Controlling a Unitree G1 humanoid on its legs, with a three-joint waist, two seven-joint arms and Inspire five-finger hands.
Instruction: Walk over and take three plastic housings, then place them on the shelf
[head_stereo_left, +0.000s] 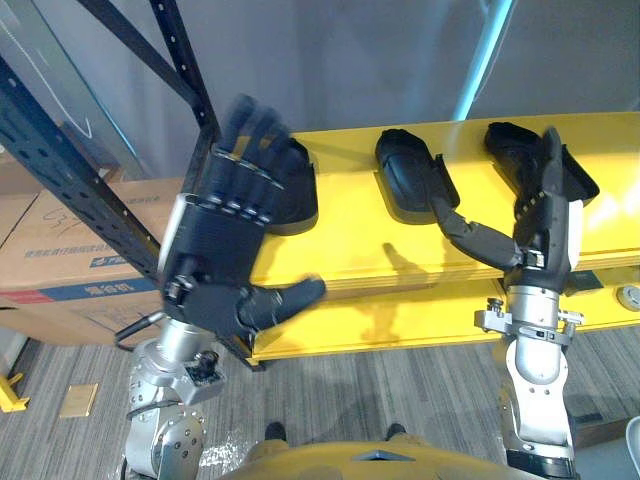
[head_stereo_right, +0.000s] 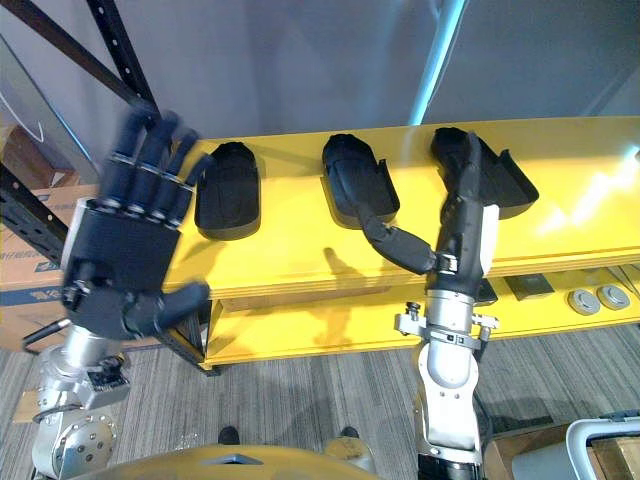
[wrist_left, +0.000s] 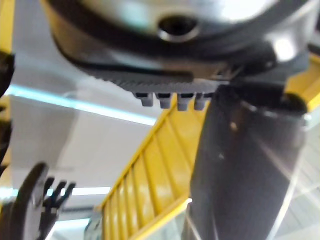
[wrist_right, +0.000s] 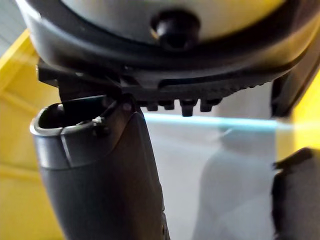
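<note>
Three black plastic housings lie in a row on the yellow shelf (head_stereo_right: 300, 250): a left one (head_stereo_right: 228, 190), a middle one (head_stereo_right: 355, 180) and a right one (head_stereo_right: 505, 175). My left hand (head_stereo_right: 120, 250) is raised in front of the shelf, near the left housing, open with straight spread fingers and holding nothing. My right hand (head_stereo_right: 465, 225) stands upright at the right housing's left edge, open, fingers straight. Its thumb (head_stereo_right: 395, 240) sticks out toward the middle housing. Past the thumb in the right wrist view (wrist_right: 100, 175), a black housing's edge (wrist_right: 295, 200) is visible.
A dark perforated rack upright (head_stereo_left: 60, 170) rises at the left, with cardboard boxes (head_stereo_left: 70, 250) behind it. A lower yellow shelf level (head_stereo_right: 330, 335) holds round parts (head_stereo_right: 590, 300) at the right. A grey bin (head_stereo_right: 600, 450) sits on the floor at lower right.
</note>
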